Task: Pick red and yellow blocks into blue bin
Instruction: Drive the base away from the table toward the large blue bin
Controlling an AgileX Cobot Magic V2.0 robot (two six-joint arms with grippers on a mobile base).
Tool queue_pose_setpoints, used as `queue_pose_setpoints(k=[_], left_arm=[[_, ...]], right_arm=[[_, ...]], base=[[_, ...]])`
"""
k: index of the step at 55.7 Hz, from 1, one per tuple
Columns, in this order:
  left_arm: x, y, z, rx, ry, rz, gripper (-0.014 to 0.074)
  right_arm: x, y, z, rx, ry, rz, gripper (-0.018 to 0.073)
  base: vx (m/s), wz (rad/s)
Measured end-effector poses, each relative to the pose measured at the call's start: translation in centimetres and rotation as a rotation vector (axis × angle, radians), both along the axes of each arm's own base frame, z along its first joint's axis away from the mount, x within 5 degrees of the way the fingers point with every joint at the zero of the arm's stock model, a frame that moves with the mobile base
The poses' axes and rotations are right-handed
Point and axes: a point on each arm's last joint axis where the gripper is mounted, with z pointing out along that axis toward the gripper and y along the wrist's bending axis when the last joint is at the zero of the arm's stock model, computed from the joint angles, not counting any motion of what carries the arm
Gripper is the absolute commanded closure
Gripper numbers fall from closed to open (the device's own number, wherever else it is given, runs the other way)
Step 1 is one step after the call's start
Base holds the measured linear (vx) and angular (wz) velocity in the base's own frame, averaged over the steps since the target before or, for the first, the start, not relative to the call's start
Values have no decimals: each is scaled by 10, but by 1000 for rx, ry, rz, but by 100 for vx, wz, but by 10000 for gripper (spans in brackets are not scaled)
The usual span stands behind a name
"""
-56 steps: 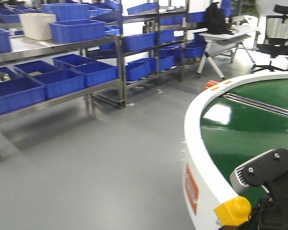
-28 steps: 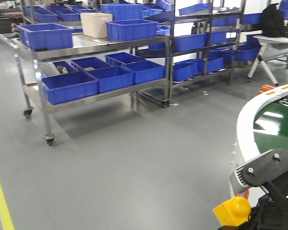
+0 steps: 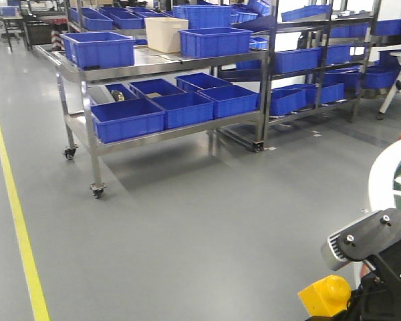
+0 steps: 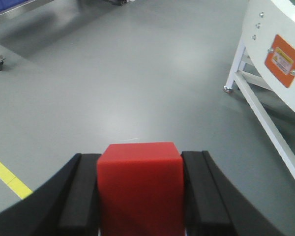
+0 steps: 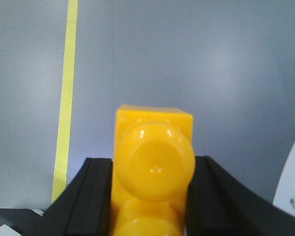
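The red cube (image 4: pixel 139 179) sits clamped between the two black pads of the left tool (image 4: pixel 139 196), both pads pressed flat against its side faces, so it is carried clear of the grey floor (image 4: pixel 137 73) below. The yellow brick (image 5: pixel 154 162) is gripped the same way in the right tool (image 5: pixel 151 196), its studs facing the wrist camera and the pads closed on its plain sides, likely because the flat sides give a surer hold than the rounded studs. In the front view the brick shows low at the right, held out ahead of the arm.

Both blocks are in hand, so the picking looks done and only the drop remains. The blue bin cannot be picked out with certainty. Ahead stands a wheeled steel rack (image 3: pixel 87 100) loaded with ribbed blue crates (image 3: pixel 127 119) and a cream tub (image 3: pixel 166 33). A yellow line (image 3: pixel 17 221) runs along the floor, and a white-framed conveyor (image 4: pixel 270 29) stands just to the right.
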Motion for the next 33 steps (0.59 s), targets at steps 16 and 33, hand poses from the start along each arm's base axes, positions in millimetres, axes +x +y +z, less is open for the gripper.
queue_pose_setpoints(k=[16,33], left_arm=[[0,0,0,0,0,0,225],[-1,0,0,1,3,-1,225]], right_arm=[[0,0,0,-1,1,0,284],[0,0,0,1,0,0,284]], base=[[18,25],[30,16]])
